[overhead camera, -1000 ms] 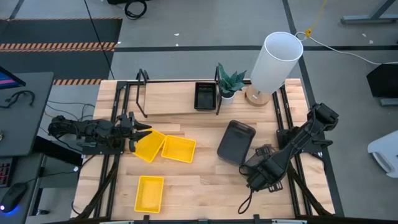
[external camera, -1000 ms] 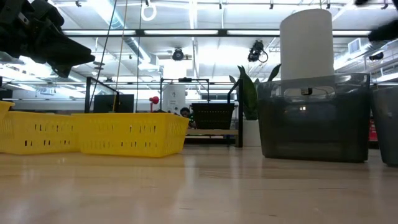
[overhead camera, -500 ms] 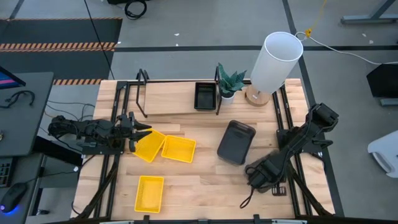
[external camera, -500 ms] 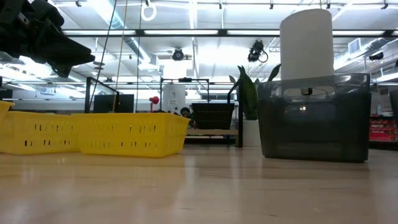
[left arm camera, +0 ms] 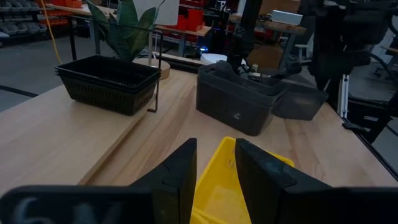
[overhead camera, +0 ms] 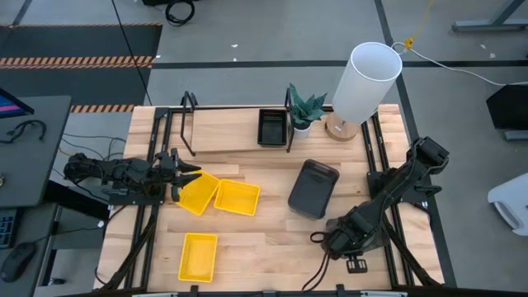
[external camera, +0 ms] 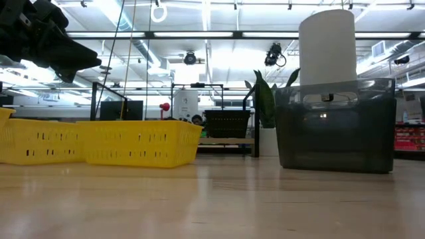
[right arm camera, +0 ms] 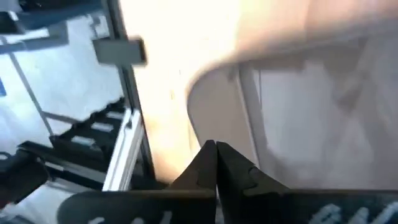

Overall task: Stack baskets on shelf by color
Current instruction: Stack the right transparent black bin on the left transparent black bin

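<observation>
1. Baskets are mostly still off the low light-wood shelf with black metal posts (overhead camera: 223,136). Only the black mesh plastic baskets (overhead camera: 272,126) sit on it, near the shelf's right end, beside a small green plant in a white pot (overhead camera: 304,111). They look stacked, so black seems done.
2. Three bright yellow plastic baskets are on the big wooden table (overhead camera: 272,247). Two lie side by side near the left arm (overhead camera: 199,193) (overhead camera: 238,197). One lies alone near the front edge (overhead camera: 198,255). None of them is stacked yet.
3. Dark grey plastic baskets with round corners (overhead camera: 313,188) are apart from each other at the table, right of the middle, not on the shelf.
4. The left gripper (left arm camera: 214,171) has its fingers partly open, well above the yellow baskets.
5. The right gripper (right arm camera: 216,158) is low at the front right of the table, fingers pressed together, holding the rim of a dark grey basket.
6. Yellow and grey still need to go on the shelf, I think.
</observation>
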### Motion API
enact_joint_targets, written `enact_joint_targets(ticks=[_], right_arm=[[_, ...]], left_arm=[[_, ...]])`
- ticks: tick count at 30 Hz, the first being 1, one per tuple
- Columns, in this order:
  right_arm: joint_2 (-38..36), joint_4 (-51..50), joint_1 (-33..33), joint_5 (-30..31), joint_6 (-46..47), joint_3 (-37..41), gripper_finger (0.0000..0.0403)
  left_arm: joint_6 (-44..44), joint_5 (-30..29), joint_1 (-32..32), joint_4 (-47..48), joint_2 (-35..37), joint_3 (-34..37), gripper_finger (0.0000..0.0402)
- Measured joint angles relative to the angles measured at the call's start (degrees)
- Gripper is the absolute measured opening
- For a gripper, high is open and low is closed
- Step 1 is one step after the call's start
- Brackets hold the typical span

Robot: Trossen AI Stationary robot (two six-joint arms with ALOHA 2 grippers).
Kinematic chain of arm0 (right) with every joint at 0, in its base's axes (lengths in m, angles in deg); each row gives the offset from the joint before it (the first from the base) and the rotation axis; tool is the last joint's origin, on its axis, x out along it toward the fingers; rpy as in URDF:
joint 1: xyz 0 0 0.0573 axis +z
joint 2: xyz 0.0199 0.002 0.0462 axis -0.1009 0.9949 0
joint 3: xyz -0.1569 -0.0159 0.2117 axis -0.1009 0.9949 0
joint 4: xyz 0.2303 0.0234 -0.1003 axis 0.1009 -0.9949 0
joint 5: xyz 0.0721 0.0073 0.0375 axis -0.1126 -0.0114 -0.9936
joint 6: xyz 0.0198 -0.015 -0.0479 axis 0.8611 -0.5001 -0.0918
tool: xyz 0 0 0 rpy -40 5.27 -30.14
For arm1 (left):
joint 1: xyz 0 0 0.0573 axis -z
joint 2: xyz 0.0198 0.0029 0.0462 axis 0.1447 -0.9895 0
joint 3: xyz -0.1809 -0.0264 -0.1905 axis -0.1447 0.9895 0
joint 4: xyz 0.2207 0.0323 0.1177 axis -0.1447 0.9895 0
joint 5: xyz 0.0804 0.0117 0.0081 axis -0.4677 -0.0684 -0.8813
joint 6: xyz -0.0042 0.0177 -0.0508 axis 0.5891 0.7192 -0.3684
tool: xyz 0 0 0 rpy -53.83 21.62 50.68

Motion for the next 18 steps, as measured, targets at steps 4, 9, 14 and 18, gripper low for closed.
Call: enact_joint_targets(ticks=[4,9,14,18], right_arm=[[1.58,0.44,-0.16,1.49,-4.62,0.05,0.0002],[6.39,1.57,-0.53,-1.56,-7.32,0.1,0.0002],[9.99,10.84,-1.95,-6.89,-4.0,0.1,0.0002],[10.21,16.39,-3.96,-4.5,-2.63,0.1,0.0002]], left_arm=[[0.02,-0.02,0.0,0.0,0.0,0.0,0.0117],[0.0,-0.02,0.0,0.03,0.0,0.0,0.0117],[0.02,0.0,0.02,0.02,0.0,-0.02,0.0117],[0.0,0.0,0.0,-0.01,0.0,0.0,0.0117]])
